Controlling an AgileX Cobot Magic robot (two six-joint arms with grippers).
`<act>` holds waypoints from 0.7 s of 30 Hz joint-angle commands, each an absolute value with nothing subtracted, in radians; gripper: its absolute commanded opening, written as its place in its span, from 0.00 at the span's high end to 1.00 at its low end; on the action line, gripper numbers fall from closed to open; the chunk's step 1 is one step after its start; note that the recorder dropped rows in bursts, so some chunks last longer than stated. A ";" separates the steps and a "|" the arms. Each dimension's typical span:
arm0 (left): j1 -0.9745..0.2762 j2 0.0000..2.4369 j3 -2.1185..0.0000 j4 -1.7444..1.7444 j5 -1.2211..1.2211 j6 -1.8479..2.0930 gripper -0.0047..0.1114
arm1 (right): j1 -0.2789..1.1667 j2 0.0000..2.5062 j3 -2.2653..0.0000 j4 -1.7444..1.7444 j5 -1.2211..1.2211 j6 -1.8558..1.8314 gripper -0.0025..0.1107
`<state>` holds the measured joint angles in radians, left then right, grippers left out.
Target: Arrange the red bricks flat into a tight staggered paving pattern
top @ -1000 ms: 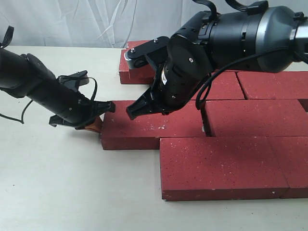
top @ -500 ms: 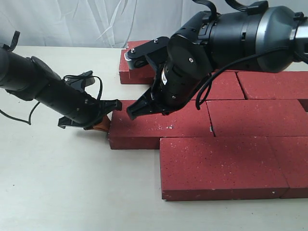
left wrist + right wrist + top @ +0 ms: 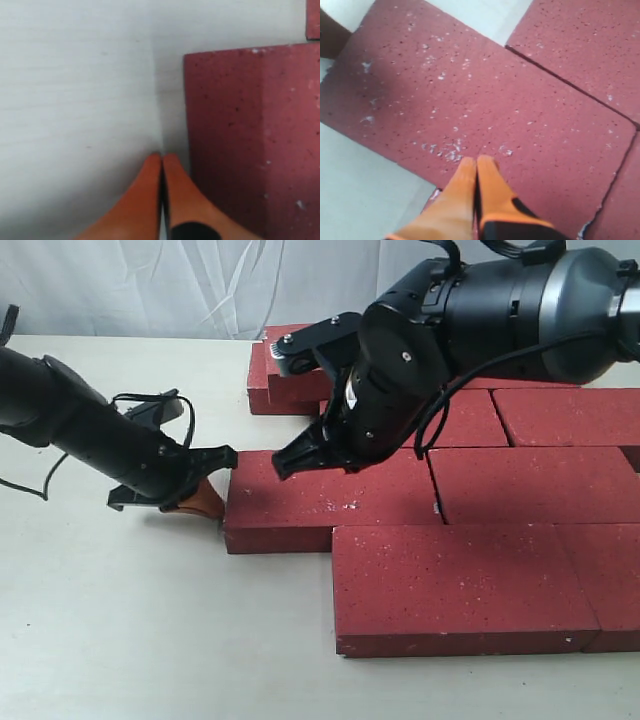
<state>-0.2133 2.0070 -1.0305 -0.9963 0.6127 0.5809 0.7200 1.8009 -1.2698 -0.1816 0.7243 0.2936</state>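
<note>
Several red bricks lie flat in staggered rows on the right. The middle row's left brick (image 3: pixel 330 502) (image 3: pixel 470 100) (image 3: pixel 250 140) meets its right neighbour (image 3: pixel 535 485) at a thin seam. In front of them lies a wider front brick (image 3: pixel 450 585). My left gripper (image 3: pixel 205 496) (image 3: pixel 161 159) is shut and empty, low on the table just off that left brick's left end, with a narrow strip of table between. My right gripper (image 3: pixel 287 465) (image 3: pixel 477 161) is shut and empty too, its tips over the same brick's top near the far edge.
More bricks fill the back row (image 3: pixel 570 415), and one lies on top of others at the back (image 3: pixel 285 380). The pale tabletop (image 3: pixel 120 620) stretches to the left and front. A white curtain hangs behind. The right arm's bulky body hides part of the back row.
The left gripper pushed the middle-row left brick to the right, closing the gap to its neighbour, then drew back a little to the left. The right gripper shifted slightly right.
</note>
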 commanded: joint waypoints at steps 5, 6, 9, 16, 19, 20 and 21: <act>-0.120 1.904 -1.026 -0.964 0.599 0.576 0.96 | 0.524 1.791 -1.275 -0.119 0.702 0.290 0.99; -0.118 1.895 -1.026 -0.952 0.584 0.576 0.96 | 0.501 1.791 -1.275 -0.119 0.697 0.290 0.99; -0.118 1.883 -1.026 -0.944 0.543 0.576 0.96 | 0.440 1.791 -1.275 -0.118 0.678 0.290 0.99; -0.122 1.879 -1.100 -0.922 0.664 0.540 0.96 | 0.287 1.791 -1.275 -0.098 0.594 0.264 0.99; -0.122 1.877 -1.158 -0.901 0.698 0.535 0.96 | 0.230 1.793 -1.284 -0.058 0.559 0.250 0.99; -0.122 1.875 -1.174 -0.874 0.675 0.510 0.96 | 0.208 1.798 -1.297 -0.037 0.551 0.228 0.99; -0.122 1.875 -1.191 -0.849 0.650 0.478 0.96 | 0.196 1.804 -1.308 -0.008 0.549 0.194 0.99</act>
